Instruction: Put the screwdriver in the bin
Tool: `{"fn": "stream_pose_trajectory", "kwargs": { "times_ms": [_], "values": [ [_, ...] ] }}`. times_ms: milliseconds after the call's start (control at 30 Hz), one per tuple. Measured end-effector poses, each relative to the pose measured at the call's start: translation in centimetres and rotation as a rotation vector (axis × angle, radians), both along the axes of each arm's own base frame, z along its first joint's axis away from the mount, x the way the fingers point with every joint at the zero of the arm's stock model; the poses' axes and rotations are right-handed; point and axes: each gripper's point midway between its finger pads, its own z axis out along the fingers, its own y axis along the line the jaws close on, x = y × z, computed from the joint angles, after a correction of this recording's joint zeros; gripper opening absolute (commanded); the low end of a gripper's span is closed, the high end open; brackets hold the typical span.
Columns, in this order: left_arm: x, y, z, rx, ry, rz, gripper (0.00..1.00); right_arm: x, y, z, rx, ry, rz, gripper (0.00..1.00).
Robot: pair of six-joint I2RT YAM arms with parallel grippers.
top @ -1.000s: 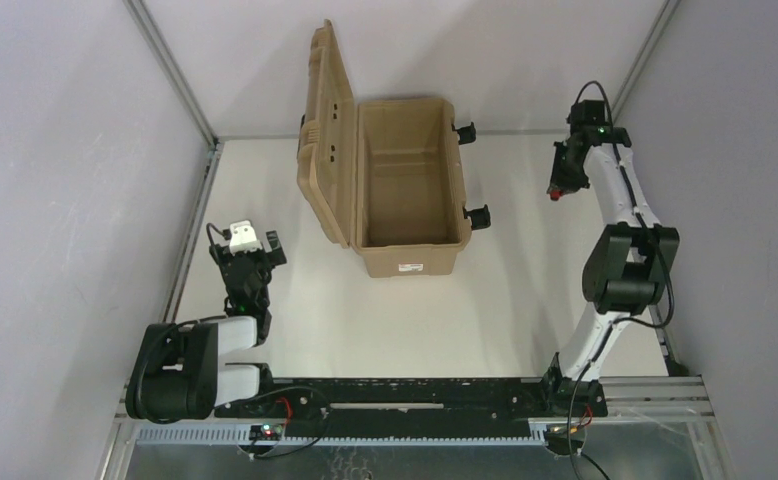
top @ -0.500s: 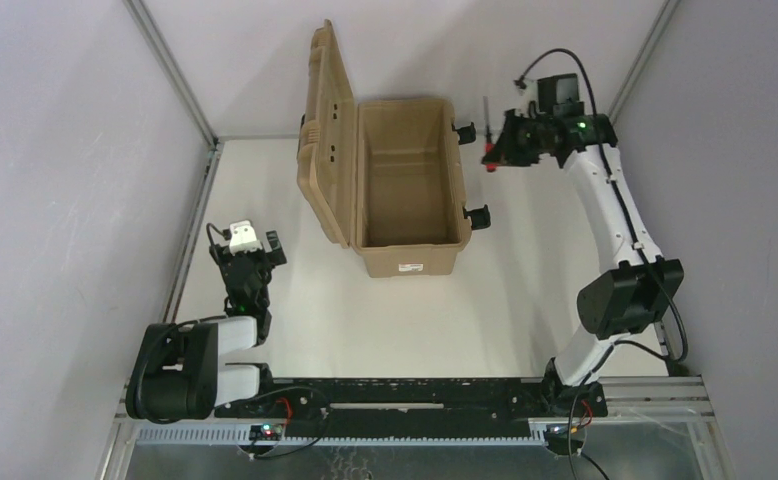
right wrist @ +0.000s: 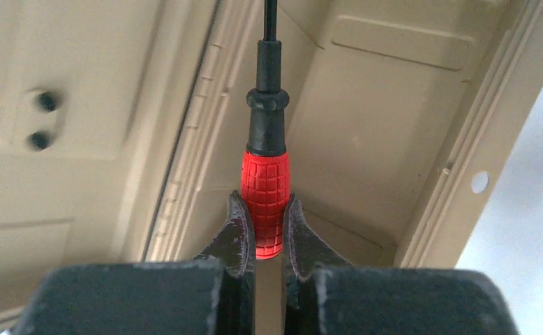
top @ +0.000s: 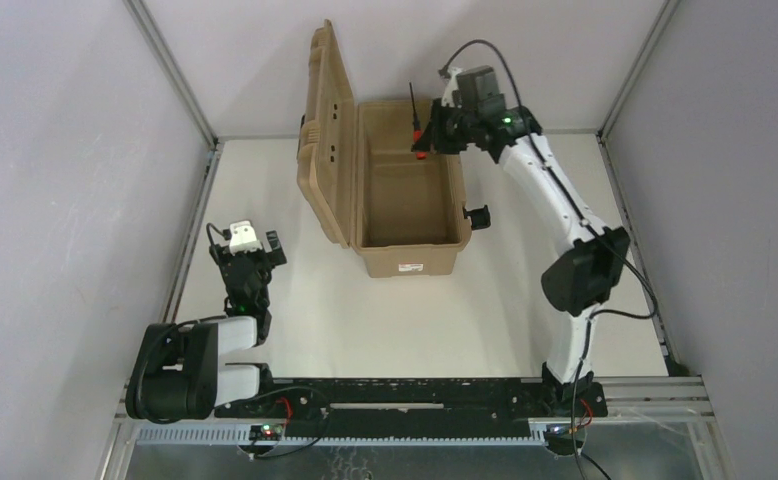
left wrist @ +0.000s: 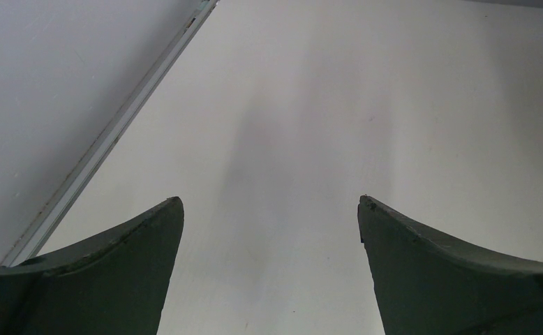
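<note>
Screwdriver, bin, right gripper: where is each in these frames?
screwdriver (right wrist: 264, 171), right wrist view, on the red handle.
bin (top: 385, 262), top external view, on the near end wall.
right gripper (right wrist: 265, 201), right wrist view, midway between its fingertips, shut on the handle.

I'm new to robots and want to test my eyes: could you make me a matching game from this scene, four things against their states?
Things:
1 screwdriver
2 bin
3 left gripper
4 right gripper

States:
A jaws apart, holding nothing
B lid open
C shut on a red handle
D held aloft

Pairs: 1-D; 2-B; 3-A; 4-C
</note>
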Motion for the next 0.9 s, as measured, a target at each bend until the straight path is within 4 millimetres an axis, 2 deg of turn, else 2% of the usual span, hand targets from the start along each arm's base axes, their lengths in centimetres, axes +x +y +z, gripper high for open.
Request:
{"fn": "stream_pose_trajectory", "kwargs": {
  "times_ms": [200, 267, 300, 433, 533, 600, 633, 700, 900],
  "values": [
    [0.0, 0.0, 0.0, 0.0, 0.0, 0.0, 1.0, 3.4, 1.9, -8.2, -0.127, 0.083, -0.122, 0.05],
    [0.0, 0.0, 0.0, 0.0, 0.0, 0.0, 1.0, 4.5, 1.9, -12.2, -0.185, 0.134, -0.17, 0.05],
    [0.0, 0.0, 0.0, 0.0, 0.0, 0.0, 1.0, 4.6, 2.1, -13.2, -0.199, 0.146, -0.177, 0.05],
    [0.0, 0.0, 0.0, 0.0, 0.0, 0.0, 1.0, 5.7, 1.8, -19.5, -0.315, 0.198, -0.244, 0.09],
    [0.0, 0.0, 0.0, 0.0, 0.0, 0.0, 1.0, 6.2, 1.6, -23.7, -0.385, 0.235, -0.269, 0.19],
    [0.0, 0.0, 0.0, 0.0, 0.0, 0.0, 1.0, 5.8, 1.5, -25.8, -0.419, 0.266, -0.269, 0.28],
    [0.0, 0.0, 0.0, 0.0, 0.0, 0.0, 1.0, 5.5, 1.4, -26.7, -0.435, 0.282, -0.269, 0.3],
    [0.0, 0.0, 0.0, 0.0, 0.0, 0.0, 1.0, 5.1, 1.2, -27.6, -0.458, 0.301, -0.27, 0.43],
    [0.0, 0.0, 0.0, 0.0, 0.0, 0.0, 1.0, 5.2, 1.2, -26.6, -0.461, 0.277, -0.27, 0.59]
  ]
}}
